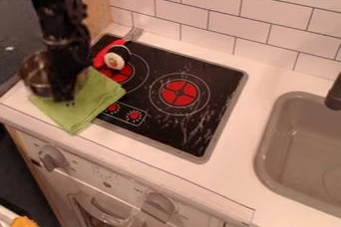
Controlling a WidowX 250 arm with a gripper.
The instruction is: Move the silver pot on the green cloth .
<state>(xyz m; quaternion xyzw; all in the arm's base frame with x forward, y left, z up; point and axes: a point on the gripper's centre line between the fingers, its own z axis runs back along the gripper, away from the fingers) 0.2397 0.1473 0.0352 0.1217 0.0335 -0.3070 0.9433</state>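
White counter [230,183] lies nearest, while at its far left corner the silver pot [35,75] shows at the rear left edge of the green cloth [86,105], partly behind the gripper [64,101], whose grip I cannot tell, nor whether the pot is resting or held up. To do this well, the pot should come level over the cloth's middle and go straight down, let go only once its base sits flat, so the fabric doesn't bunch. Bare cloth toward the front right gives room; the counter's left edge, the red toy [101,57] and the fork [135,34] deserve a margin.
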